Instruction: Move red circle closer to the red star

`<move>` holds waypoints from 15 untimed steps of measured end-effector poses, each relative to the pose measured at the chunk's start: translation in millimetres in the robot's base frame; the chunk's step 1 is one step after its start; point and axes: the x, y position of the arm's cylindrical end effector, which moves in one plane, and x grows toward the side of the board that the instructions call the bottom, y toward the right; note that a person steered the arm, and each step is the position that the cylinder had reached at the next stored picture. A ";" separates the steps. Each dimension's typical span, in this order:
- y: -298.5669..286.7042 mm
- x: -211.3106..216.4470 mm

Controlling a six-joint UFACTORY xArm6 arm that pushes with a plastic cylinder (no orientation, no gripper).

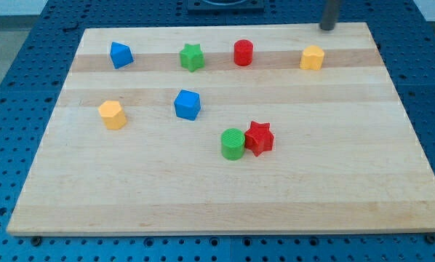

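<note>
Progress looks nil: the red plastic circle (243, 52) sits near the wooden table's (334, 175) top edge, well apart from the red plastic star (260, 138) mid-board beside a green cylinder (233, 143). No pincer exists; my tip (327, 28) hovers by the top-right corner, touching nothing.

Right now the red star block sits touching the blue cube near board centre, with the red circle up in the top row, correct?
Not quite. In the camera view the red star block touches the green cylinder block, not the blue cube. The red circle is in the top row.

Red circle (243, 53), red star (259, 138)
</note>
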 end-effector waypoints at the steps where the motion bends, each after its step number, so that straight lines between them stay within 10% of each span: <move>1: -41.4 -0.8; 13: -179.2 143.8; 15: -178.4 109.6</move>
